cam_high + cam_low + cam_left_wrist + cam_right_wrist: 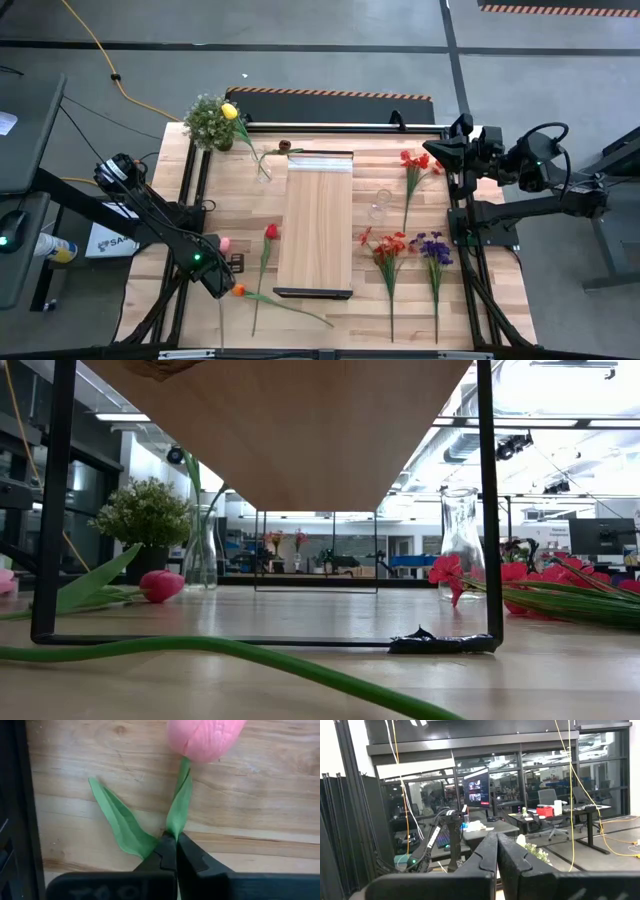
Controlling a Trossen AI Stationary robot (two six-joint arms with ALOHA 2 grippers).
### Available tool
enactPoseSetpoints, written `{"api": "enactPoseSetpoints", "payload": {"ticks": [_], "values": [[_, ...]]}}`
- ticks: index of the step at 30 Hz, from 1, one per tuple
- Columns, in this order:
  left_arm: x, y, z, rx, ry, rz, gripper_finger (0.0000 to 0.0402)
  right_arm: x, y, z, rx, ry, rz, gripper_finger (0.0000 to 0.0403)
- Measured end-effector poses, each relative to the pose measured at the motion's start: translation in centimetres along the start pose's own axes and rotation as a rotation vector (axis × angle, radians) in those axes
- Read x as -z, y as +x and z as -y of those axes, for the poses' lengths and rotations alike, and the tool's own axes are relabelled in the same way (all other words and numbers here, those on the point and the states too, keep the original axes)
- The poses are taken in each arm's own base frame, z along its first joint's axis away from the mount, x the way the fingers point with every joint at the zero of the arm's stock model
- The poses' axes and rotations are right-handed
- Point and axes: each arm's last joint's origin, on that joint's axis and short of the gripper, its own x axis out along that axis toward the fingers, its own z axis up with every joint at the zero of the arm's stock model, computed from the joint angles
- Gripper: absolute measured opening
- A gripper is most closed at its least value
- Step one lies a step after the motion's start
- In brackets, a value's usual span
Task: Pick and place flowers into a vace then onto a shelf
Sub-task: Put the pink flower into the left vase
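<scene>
A: Where is the left pincer (176,851)?
B: Down at the table (330,318), left of the shelf (316,222), clamped shut on the stem of the pink tulip (202,739), just beside its two leaves.

A: And the right pincer (497,851)?
B: Closed, holding nothing, raised by the table's far right corner, well apart from the shelf.

A: How crowded is it around the shelf?
B: A red tulip (270,232) and an orange tulip (239,291) lie to its left. Red sprays (388,246) and a purple cluster (433,247) lie to its right, near a glass vase (381,204). A yellow tulip (229,111) stands in a vase beside the potted plant (207,122), beyond the shelf's far left corner.
</scene>
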Motion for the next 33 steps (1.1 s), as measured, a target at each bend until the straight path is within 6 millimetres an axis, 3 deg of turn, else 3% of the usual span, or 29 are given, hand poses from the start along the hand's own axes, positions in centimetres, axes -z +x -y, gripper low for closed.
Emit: {"api": "enactPoseSetpoints", "payload": {"ticks": [5,9,14,19,25,33], "values": [[-0.3,-0.2,0.3,-0.006,-0.023,0.024,0.0028,0.0,0.0,0.0,0.000,0.000,0.000,0.0000],[-0.9,-1.4,0.6,0.022,-0.016,0.176,0.0027,0.0,0.0,0.0,0.000,0.000,0.000,0.0000],[-0.8,-5.1,1.5,0.011,-0.010,0.272,0.0027,0.0,0.0,0.0,0.001,0.000,0.000,0.0000],[-1.1,-11.3,2.2,0.031,0.025,0.408,0.0027,0.0,0.0,0.0,0.001,0.000,0.000,0.0000],[-2.1,-16.4,3.7,0.410,0.078,0.514,0.0027,0.0,0.0,0.0,0.000,-0.001,-0.001,0.0000],[-4.5,-21.0,6.1,0.523,0.188,0.658,0.0026,0.1,0.0,-0.1,-0.024,0.009,-0.008,0.0000]]}}
